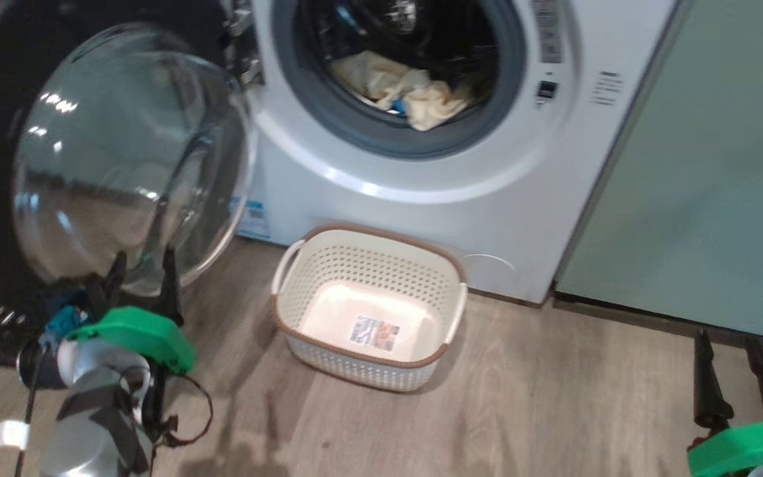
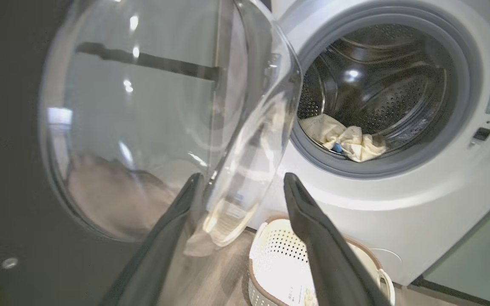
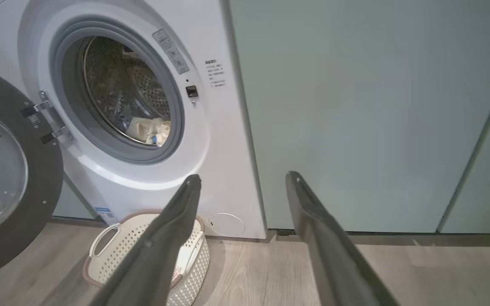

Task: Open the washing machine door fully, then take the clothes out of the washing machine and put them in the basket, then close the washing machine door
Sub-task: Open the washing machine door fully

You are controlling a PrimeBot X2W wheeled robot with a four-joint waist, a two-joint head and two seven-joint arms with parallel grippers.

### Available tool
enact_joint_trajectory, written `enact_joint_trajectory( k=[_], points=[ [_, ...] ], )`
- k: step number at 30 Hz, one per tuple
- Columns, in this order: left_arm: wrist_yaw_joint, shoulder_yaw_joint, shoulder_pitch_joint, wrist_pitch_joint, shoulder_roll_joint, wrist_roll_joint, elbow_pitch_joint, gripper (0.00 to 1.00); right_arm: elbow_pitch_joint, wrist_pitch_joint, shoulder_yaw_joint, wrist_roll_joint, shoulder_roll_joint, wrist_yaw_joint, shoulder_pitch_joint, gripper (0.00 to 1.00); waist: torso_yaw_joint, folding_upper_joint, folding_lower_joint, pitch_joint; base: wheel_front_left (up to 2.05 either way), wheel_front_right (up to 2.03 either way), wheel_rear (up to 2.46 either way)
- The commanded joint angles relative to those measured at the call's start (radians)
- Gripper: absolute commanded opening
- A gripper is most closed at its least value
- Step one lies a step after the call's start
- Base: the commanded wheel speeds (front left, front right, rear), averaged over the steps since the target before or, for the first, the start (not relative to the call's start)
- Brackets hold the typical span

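Now our left end effector (image 1: 143, 283) sits with its two dark fingers spread wide and nothing between them. The tips point at the lower edge of the glass bowl of the washing machine door (image 1: 130, 159); we cannot tell whether they touch it. Our right end effector (image 1: 729, 354) is likewise wide and holds nothing, low over the wooden floor (image 1: 554, 404) in front of a pale green cabinet door (image 1: 706, 185).

The washing machine door stands swung open on its hinges at the left of the washing machine (image 1: 421, 212), its domed glass bulging towards us.

Inside the drum (image 2: 381, 85), the clothes (image 1: 408, 89) lie in a pale yellow heap with a bit of blue, at the front bottom just behind the grey gasket (image 2: 460, 93).

The basket (image 1: 368, 268) stands on the floor just in front of the machine, below the drum opening, with a label sticker (image 1: 375, 332) showing on its bottom.
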Motion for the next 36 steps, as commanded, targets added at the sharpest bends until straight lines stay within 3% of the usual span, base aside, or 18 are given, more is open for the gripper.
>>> enact_joint_trajectory(
  k=[1,15,36],
  points=[
    [-0.008,0.014,-0.024,-0.006,0.023,0.01,-0.04,1.0,-0.037,-0.01,0.01,-0.003,-0.012,0.004,-0.025,1.0,-0.047,-0.0001,0.0001,-0.015,0.0,0.0,0.0],
    [-0.04,-0.085,0.003,-0.006,0.01,0.03,-0.024,1.0,-0.063,-0.01,-0.002,-0.026,-0.011,0.004,0.001,1.0,-0.201,-0.0001,0.0001,-0.033,0.0,0.0,0.0],
    [-0.041,-0.118,0.022,-0.006,0.008,0.031,0.008,1.0,-0.067,-0.01,-0.017,-0.031,-0.007,0.004,0.015,1.0,-0.203,-0.0001,0.0001,-0.047,0.0,0.0,0.0]
  ],
)
